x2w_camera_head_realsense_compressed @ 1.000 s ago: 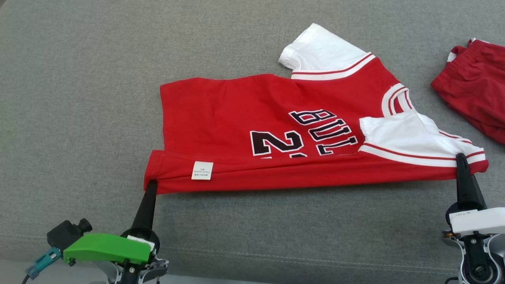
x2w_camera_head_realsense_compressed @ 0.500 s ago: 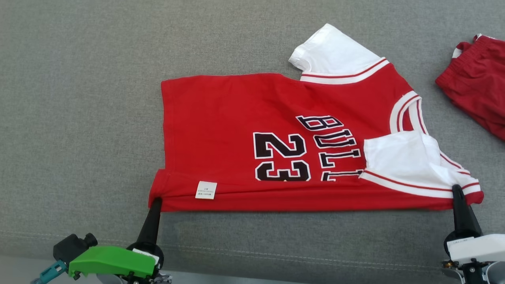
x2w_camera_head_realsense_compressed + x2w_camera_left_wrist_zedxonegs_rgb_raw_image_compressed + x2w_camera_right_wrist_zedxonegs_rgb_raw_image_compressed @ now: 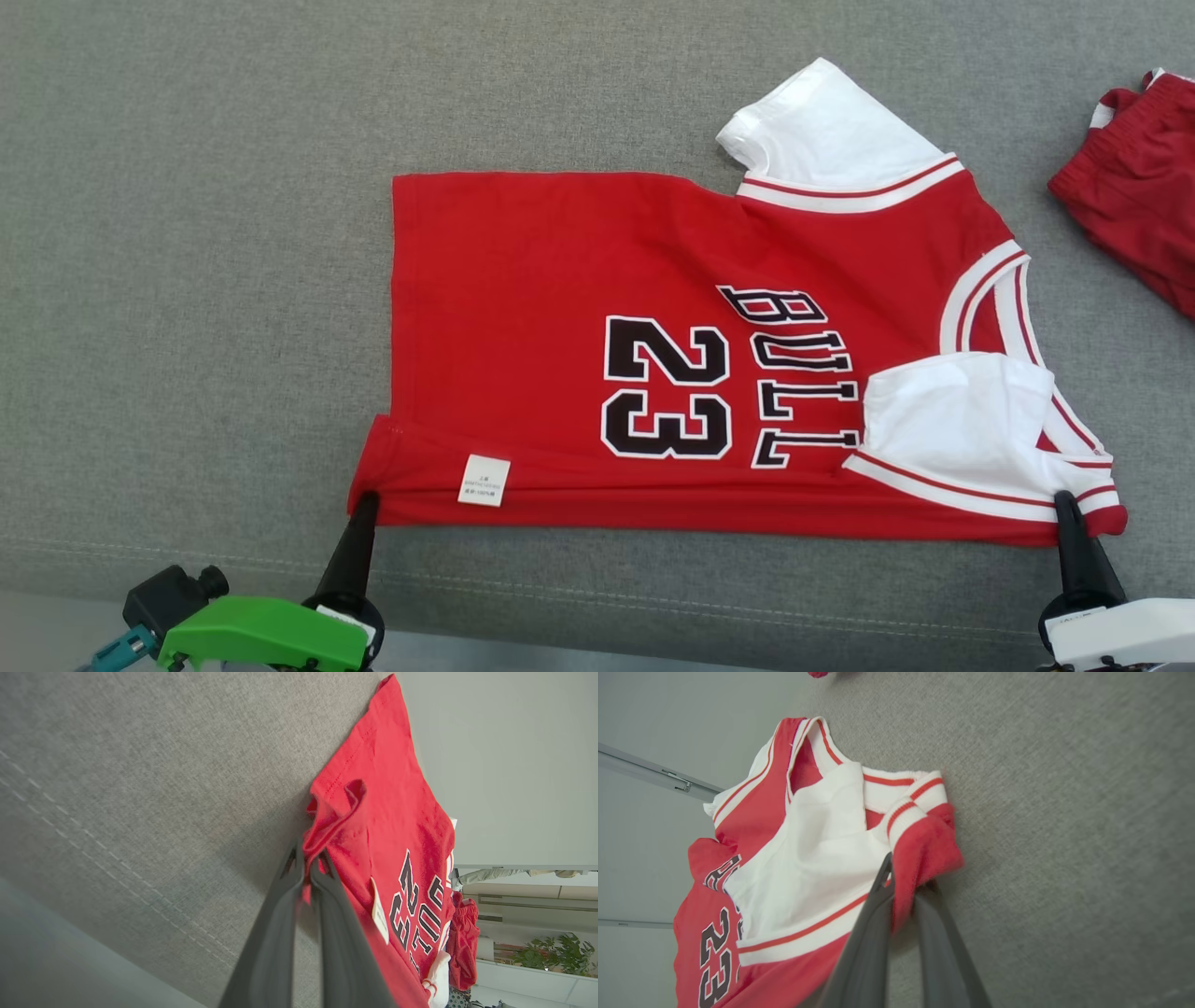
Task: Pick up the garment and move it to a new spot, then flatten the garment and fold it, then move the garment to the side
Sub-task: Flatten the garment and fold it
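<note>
Red jersey (image 3: 523, 280), prob. light & limp, on grey cushion (image 3: 187, 233); left jaws clenched on hem corner, right jaws on shoulder corner.

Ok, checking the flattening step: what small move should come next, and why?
The left end effector pinches the hem corner and the right end effector the shoulder of the jersey, whose near edge is rolled but already down at the grey surface. So probably open both and let go of the edge.

Grey fabric surface (image 3: 187, 233), red jersey (image 3: 523, 280), red shorts (image 3: 1134, 219)
</note>
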`<state>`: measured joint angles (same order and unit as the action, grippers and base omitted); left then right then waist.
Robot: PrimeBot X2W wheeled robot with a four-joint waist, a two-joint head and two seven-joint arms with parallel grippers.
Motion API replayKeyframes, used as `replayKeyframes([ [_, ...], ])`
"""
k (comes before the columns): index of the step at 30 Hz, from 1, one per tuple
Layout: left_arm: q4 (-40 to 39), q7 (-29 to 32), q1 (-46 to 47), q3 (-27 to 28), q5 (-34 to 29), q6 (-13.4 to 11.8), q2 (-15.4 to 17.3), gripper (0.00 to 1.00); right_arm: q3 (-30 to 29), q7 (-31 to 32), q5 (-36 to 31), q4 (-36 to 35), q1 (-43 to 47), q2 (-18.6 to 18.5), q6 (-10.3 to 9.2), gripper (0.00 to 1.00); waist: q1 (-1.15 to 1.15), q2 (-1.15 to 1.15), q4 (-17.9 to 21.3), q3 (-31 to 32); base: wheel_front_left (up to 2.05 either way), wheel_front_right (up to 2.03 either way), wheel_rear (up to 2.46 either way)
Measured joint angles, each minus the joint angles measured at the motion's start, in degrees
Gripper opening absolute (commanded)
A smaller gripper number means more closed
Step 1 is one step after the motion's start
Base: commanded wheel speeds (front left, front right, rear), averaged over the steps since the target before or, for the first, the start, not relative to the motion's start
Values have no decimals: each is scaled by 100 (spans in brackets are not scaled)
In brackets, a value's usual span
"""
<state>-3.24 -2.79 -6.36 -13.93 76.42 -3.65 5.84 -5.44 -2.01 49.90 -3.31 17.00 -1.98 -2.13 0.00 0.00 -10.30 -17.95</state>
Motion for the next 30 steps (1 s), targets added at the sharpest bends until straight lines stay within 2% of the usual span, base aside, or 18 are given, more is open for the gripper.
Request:
replayKeyframes([
  [5,94,21,-71,-53,-192,-59,65,0,36,-32,-8,-16,-2,-1,0,0,0,0,-24,8,0,0,0],
  [6,100,21,-72,-53,-192,-62,64,3,38,-46,-9,-22,-2,-1,0,13,0,0,-30,10,0,0,0],
  [7,105,21,-72,-55,-192,-66,64,13,40,-51,-9,-30,-2,-1,-3,31,0,0,-36,10,0,0,0],
  [8,116,21,-72,-57,-192,-67,64,21,38,-53,-9,-36,-2,-1,-8,38,0,0,-41,11,0,0,0],
  [9,136,21,-72,-56,-192,-68,64,25,36,-57,-10,-41,-2,-2,-26,49,0,0,-47,12,0,0,0],
  [11,177,21,-72,-57,-204,-77,66,39,22,-75,-14,-43,-1,-7,-53,98,0,0,-56,12,0,0,0],
  [12,196,21,-72,-57,-216,-100,67,48,14,-75,-31,-44,-1,-12,-57,100,0,0,-60,12,0,0,0],
  [13,231,21,-71,-56,-225,-115,73,89,13,-75,-53,-47,-1,-20,-58,100,0,0,-63,12,0,0,0],
  [14,243,21,-71,-53,-225,-116,73,100,25,-75,-53,-60,-1,-23,-58,100,0,0,-60,9,0,0,0],
  [30,403,54,-71,-121,-270,-143,78,100,86,-105,-129,-125,-7,-76,-94,100,0,0,83,131,0,0,0],
])
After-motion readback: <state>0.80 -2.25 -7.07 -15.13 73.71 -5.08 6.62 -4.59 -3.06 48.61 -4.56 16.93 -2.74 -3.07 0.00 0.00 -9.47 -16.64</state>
